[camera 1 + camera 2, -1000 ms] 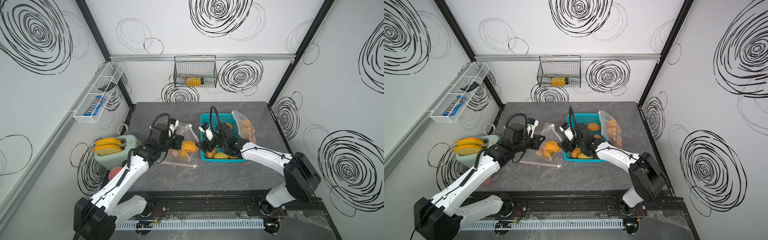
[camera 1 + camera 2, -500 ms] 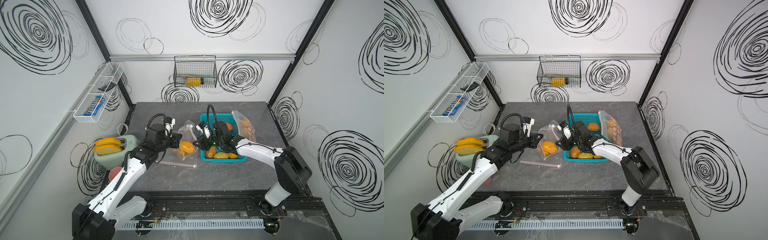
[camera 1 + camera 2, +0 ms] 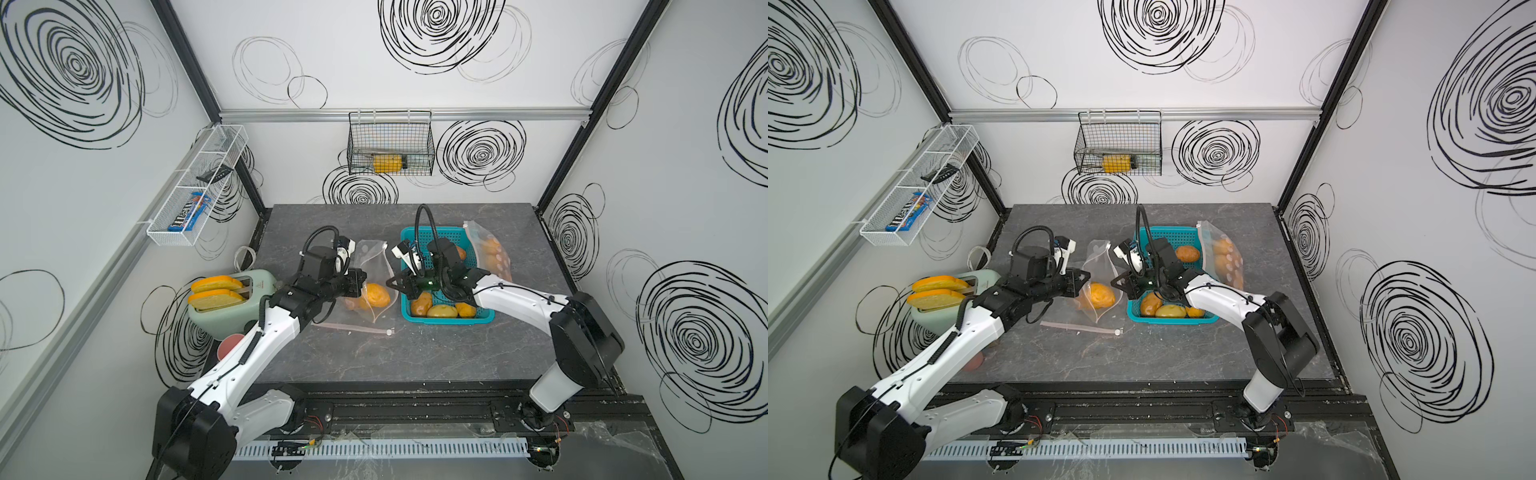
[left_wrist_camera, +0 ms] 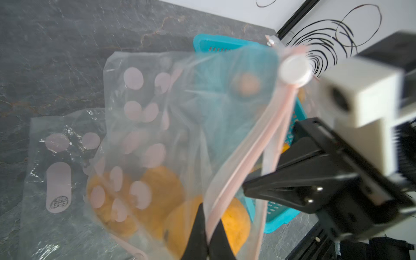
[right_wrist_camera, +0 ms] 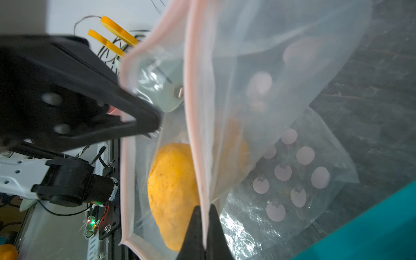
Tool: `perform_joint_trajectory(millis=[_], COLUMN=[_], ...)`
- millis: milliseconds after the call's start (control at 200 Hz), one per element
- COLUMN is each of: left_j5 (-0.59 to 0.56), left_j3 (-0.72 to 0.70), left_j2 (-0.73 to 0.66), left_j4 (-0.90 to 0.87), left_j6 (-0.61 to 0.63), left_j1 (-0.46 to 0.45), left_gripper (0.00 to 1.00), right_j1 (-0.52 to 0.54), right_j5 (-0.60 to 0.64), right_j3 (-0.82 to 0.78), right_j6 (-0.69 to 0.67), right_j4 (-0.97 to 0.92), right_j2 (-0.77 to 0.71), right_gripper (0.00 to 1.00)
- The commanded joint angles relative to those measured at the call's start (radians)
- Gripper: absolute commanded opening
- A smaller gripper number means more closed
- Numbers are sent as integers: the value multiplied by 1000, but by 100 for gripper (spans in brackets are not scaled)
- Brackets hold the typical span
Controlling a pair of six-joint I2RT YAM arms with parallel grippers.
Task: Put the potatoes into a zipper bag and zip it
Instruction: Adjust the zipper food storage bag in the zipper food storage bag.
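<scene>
Left gripper (image 3: 358,279) is pinched tight on the pink zip strip of the clear bag (image 3: 372,262). In the left wrist view its fingertips (image 4: 197,231) are closed with the strip caught between them. Right gripper (image 3: 392,285) faces it from 3 o'clock and is closed as well, nipping the opposite lip of the same bag. In the right wrist view that lip runs straight down into the tips (image 5: 216,234). Between the two grips the mouth stands lifted and parted, and the rest of the bag sags down onto the table (image 3: 415,357). A white slider (image 4: 293,72) sits at the end of the strip, apart from both grips.

Some potatoes (image 3: 376,294) lie in the bottom of the held bag, two or three orange ones as far as I can make out through the film. They sit just to 9 o'clock of the table's middle. More are in the teal basket (image 3: 449,321) at 3 o'clock of the bag. Three are bunched at the basket's 6 o'clock end, and another is at its 12 o'clock end, partly hidden by the right arm.

A second bag (image 3: 494,255) leans on the basket's 3 o'clock side and holds several more. A third bag (image 3: 353,328) lies flat at 6 o'clock of the held one, its pink strip facing the front edge. At the table's 9 o'clock edge stands a pale green toaster (image 3: 226,318) with two toast slices (image 3: 216,284) upright in its slots.
</scene>
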Motion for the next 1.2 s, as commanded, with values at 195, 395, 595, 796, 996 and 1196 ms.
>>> perform_joint_trajectory(millis=[195, 395, 595, 796, 996, 1196], left_j5=[20, 33, 13, 8, 14, 28], left_j3=[29, 26, 21, 23, 20, 18], left_j2=[1, -8, -31, -32, -38, -44], left_j4=[-5, 4, 13, 13, 21, 30], left_j6=[22, 18, 16, 15, 9, 10], left_j1=[-40, -41, -39, -34, -29, -29], left_gripper=[0, 0, 0, 0, 0, 0], right_j1=[-40, -41, -30, -30, -1, 118], right_j5=[-88, 11, 40, 137, 30, -21], right_j3=[-44, 1, 11, -68, -231, -177], right_j6=[153, 120, 79, -23, -121, -285], right_j4=[208, 114, 92, 65, 187, 75], right_j2=[-135, -70, -49, -231, -412, -339], right_gripper=[0, 0, 43, 66, 51, 19])
